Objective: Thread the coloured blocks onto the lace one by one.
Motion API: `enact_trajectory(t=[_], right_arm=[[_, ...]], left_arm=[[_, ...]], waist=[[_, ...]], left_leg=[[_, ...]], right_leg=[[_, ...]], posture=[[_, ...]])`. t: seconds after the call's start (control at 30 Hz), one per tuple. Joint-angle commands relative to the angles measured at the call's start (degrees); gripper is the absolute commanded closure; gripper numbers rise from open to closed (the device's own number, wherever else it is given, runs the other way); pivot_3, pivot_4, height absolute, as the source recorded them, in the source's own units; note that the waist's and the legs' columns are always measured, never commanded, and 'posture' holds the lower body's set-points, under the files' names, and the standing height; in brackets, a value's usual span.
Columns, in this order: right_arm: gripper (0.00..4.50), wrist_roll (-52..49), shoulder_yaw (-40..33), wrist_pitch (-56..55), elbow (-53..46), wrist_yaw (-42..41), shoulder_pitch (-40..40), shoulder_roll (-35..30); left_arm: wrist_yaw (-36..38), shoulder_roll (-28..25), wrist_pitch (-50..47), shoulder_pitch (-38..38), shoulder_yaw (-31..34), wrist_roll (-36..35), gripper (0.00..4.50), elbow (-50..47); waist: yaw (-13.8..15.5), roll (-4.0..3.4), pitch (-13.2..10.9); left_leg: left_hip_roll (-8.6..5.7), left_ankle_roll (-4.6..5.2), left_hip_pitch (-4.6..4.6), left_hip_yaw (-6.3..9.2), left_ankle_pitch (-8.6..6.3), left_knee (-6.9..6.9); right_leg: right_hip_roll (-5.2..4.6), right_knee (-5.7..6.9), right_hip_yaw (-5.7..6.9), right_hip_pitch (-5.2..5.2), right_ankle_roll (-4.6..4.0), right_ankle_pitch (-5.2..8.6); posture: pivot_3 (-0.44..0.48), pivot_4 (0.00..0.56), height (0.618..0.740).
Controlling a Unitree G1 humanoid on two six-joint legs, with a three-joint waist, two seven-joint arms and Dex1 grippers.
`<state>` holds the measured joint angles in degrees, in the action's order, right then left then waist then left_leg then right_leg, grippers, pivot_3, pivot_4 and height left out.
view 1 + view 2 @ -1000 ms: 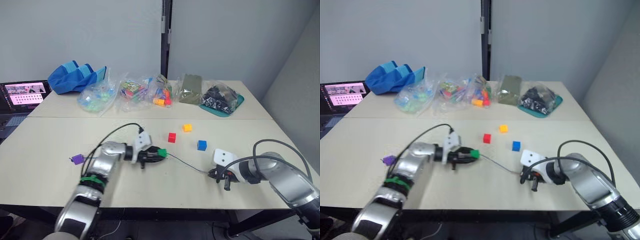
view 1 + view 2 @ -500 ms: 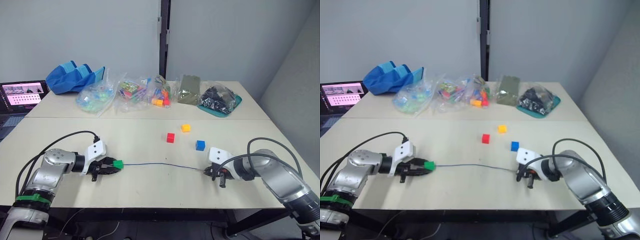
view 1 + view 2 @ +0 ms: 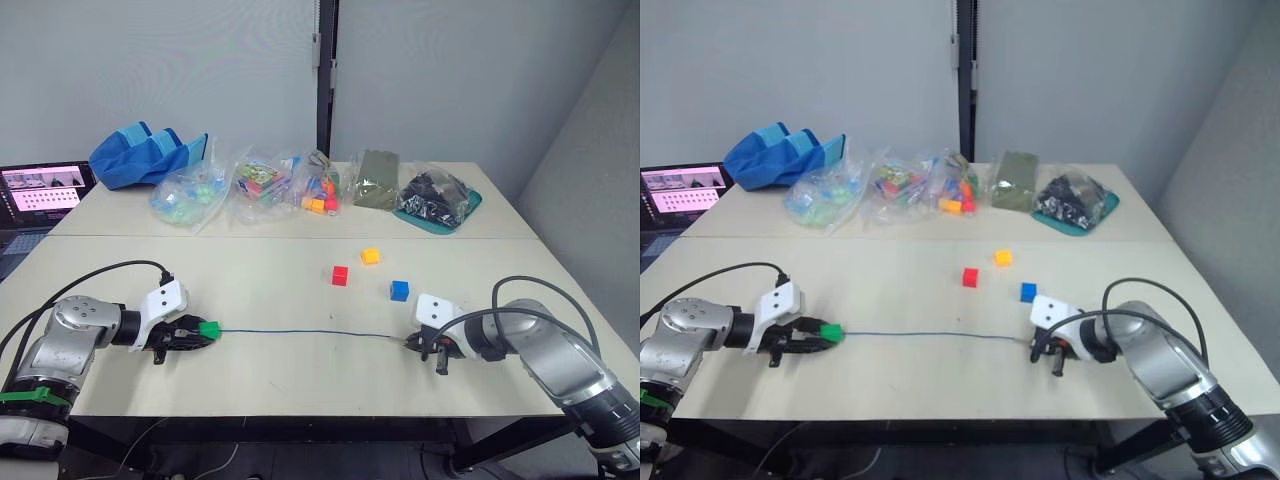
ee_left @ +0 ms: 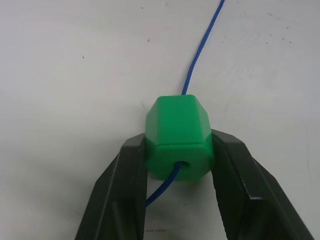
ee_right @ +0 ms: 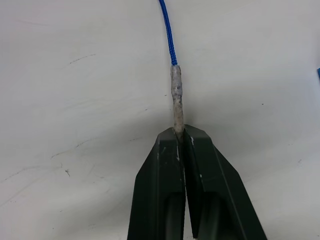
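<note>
The purple piece does not appear on the tabletop (image 3: 300, 370), and the lace's tail past the green block (image 4: 179, 139) drops out of the left wrist view between the fingers, so its far end cannot be traced. What sits inside the clear bags (image 3: 262, 186) at the back is a jumble of small coloured toys, too tangled to sort; a dark heap fills the teal tray (image 3: 440, 205) near them, beside a flat olive pouch (image 3: 379, 178).

The left hand (image 4: 180, 170) pinches the green block from both sides, low over the tabletop near the front left. The blue lace (image 3: 300, 333) runs through the block's hole and stretches in a nearly straight line across to the right hand (image 5: 180, 131), whose fingers are pressed together on the stiff pale tip (image 5: 176, 102).

Three blocks lie loose between the lace and the bags: red (image 3: 341, 275), orange-yellow (image 3: 371, 256) and blue (image 3: 400, 290), all apart from each other.

A blue cloth bundle (image 3: 148, 155) and a laptop (image 3: 40, 190), cut by the frame edge, sit at the far left.
</note>
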<state>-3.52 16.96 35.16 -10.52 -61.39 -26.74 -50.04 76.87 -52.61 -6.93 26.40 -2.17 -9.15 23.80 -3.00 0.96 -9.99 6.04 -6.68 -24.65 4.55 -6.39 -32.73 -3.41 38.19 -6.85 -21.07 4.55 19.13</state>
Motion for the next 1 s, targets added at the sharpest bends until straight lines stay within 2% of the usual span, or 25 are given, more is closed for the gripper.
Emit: enact_trajectory(t=[0.03,0.13,0.17,0.47,0.6,0.87,1.0], right_arm=[[4.50,-0.22,0.41,0.50,0.02,-0.48,0.74,0.56],[4.50,-0.41,-0.06,0.77,-0.35,-0.48,1.25,0.25],[4.50,-0.39,-0.21,0.89,-0.49,-0.41,1.50,0.09],[4.50,-0.88,-1.68,2.65,-2.76,-0.34,2.58,0.01],[4.50,-1.45,-2.04,4.19,-4.59,-0.55,2.07,0.09],[4.50,-2.09,-0.38,7.38,-8.05,-1.41,0.23,0.16],[4.50,-2.20,1.20,8.59,-9.38,-1.84,-0.91,-0.11]], left_arm=[[0.74,-1.41,-1.26,0.99,1.35,-0.80,1.22,-0.64],[0.66,-2.50,-4.15,2.12,1.38,-0.35,0.21,-1.51],[0.13,-2.11,-5.49,2.88,2.08,-1.21,0.03,-2.02],[1.81,4.76,-12.61,6.67,2.97,-10.19,0.03,-12.85],[2.81,12.20,-9.88,10.26,-0.33,-11.69,0.03,-15.31],[1.78,28.78,-1.92,15.06,-11.03,-6.64,0.03,-7.79],[0.71,35.01,3.59,15.48,-14.62,-3.33,0.03,-1.29]], waist=[[0.06,0.01,0.00],[0.14,0.05,-0.02],[0.18,0.05,-0.02],[0.60,0.12,-0.01],[0.77,0.13,-0.01],[0.59,0.13,-0.02],[0.73,0.12,-0.02]], left_leg=[[0.00,0.00,-0.01,0.00,0.00,0.00],[0.00,0.00,-0.02,0.00,0.00,0.00],[0.00,0.00,-0.02,0.00,0.00,0.00],[0.00,0.00,-0.08,0.00,0.00,-0.02],[-0.01,0.00,-0.10,0.00,0.00,-0.05],[-0.04,0.02,-0.21,0.01,0.00,-0.14],[-0.05,0.03,-0.22,0.03,-0.01,-0.16]], right_leg=[[0.00,0.00,0.00,-0.01,0.00,0.00],[0.00,0.00,0.00,-0.01,0.00,0.00],[0.00,0.01,0.00,-0.03,0.00,0.00],[-0.01,0.00,0.01,-0.02,0.01,0.00],[-0.01,-0.01,0.01,-0.01,0.00,-0.01],[-0.01,-0.04,0.01,-0.05,0.00,-0.03],[-0.01,-0.04,0.01,-0.06,0.00,-0.03]], posture=[[0.000,0.150,0.740],[0.000,0.150,0.740],[0.000,0.150,0.740],[0.000,0.150,0.740],[0.000,0.150,0.740],[0.000,0.150,0.740],[0.000,0.150,0.740]])
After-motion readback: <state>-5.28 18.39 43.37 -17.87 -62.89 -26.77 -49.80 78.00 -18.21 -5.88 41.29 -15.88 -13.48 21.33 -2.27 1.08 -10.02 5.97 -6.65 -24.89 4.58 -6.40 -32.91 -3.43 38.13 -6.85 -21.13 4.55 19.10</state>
